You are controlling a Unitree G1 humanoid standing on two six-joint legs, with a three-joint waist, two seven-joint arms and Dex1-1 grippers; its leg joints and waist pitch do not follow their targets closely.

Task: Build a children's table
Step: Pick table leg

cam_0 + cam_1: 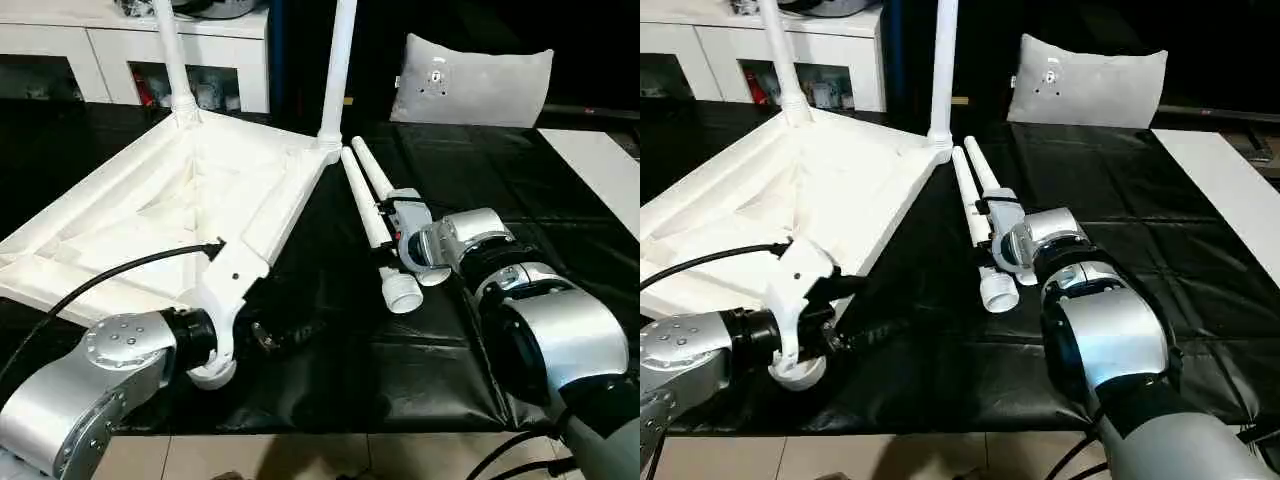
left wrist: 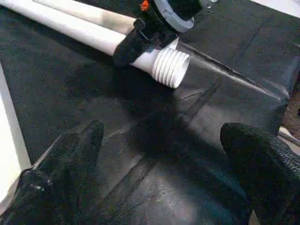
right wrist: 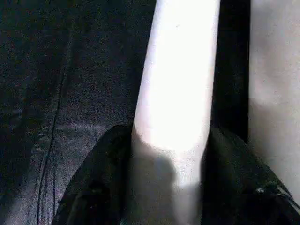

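Where right hand (image 1: 400, 232) straddles leg (image 1: 362, 200), contact unclear

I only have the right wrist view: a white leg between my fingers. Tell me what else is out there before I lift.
Observer: Two loose legs lie side by side on the black mat; one shows a ribbed screw end pointing toward the robot.
Operator: Report the tabletop.
Observer: The tabletop lies underside up, with two standing legs already in its far corner sockets.
Operator: Give me the left end effector.
Observer: The left end effector is open above the mat, holding nothing.
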